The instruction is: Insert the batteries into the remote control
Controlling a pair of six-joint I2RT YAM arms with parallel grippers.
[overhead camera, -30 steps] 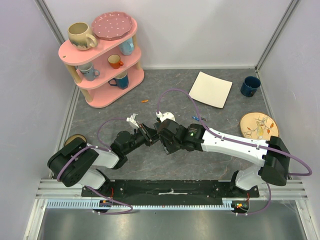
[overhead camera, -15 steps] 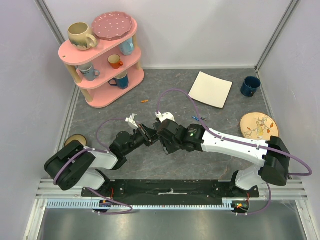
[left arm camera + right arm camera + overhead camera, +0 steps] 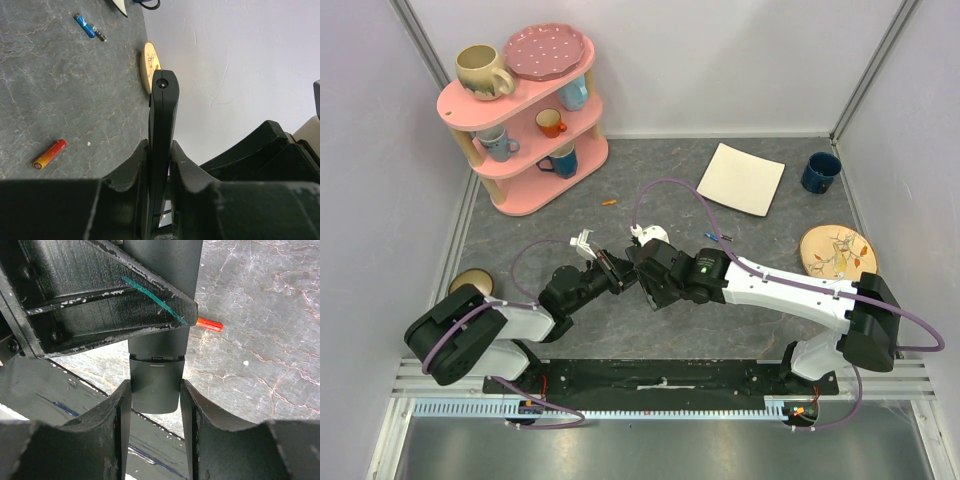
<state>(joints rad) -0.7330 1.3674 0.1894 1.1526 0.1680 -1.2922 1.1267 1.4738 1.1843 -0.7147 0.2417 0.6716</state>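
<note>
Remote control: a slim, black, rectangular remote control point(image 3: 623, 266) was held off the grey marbled table point(image 3: 660, 330) at mid-table, between both arms. It showed edge-on in the left wrist view.
Left gripper: the left gripper point(image 3: 159, 167) had its fingers narrow, clamped on the remote control's flat faces.
Right gripper: the right gripper point(image 3: 156, 405) had its fingers narrow, pressed on the two long edges of the remote's end section, below a seam.
Batteries: a red-orange battery point(image 3: 49, 153) lay on the table under the remote control. A blue battery point(image 3: 85, 25) lay between 2 and 3 o'clock of the grippers, with a dark one just beside it. A small orange battery point(image 3: 609, 202) lay at 12 o'clock.
Writing: the wrapper print was too small to read. A teal streak crossed the left gripper's housing.
Surroundings: white square plate point(image 3: 741, 178) and dark blue mug point(image 3: 820, 172) at 2 o'clock, round bird-print coaster point(image 3: 837, 251) at 3 o'clock, pink three-tier shelf point(image 3: 520, 110) at 11 o'clock.
</note>
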